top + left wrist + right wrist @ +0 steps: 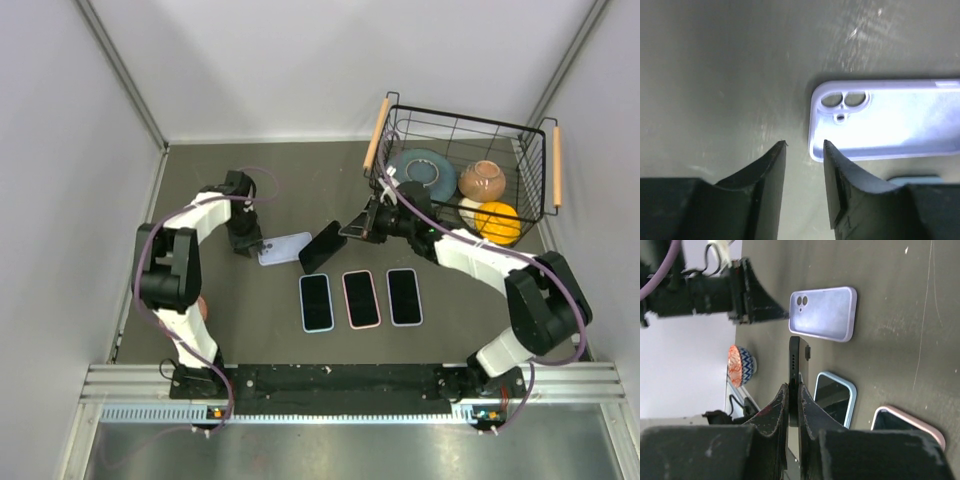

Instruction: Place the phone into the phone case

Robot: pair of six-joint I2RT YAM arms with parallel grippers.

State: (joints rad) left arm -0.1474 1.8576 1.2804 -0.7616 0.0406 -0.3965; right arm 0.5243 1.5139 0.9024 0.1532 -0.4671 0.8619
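An empty lilac phone case (284, 248) lies open side up on the dark table, camera holes toward the left. My left gripper (248, 243) is at its left end. In the left wrist view the gripper (805, 145) stands slightly open with a corner of the case in the gap, its right fingertip (832, 152) beside the case (890, 120) corner. My right gripper (352, 230) is shut on a black phone (322, 247), held tilted just right of the case. The right wrist view shows the phone (795, 360) edge-on between the gripper (793, 390) fingers, below the case (823, 314).
Three cased phones lie in a row in front: blue-rimmed (316, 301), pink-rimmed (361, 298), and a third (404, 296). A wire basket (530, 140) with bowls stands at the back right. A small patterned bowl (740, 365) sits near the left arm's base.
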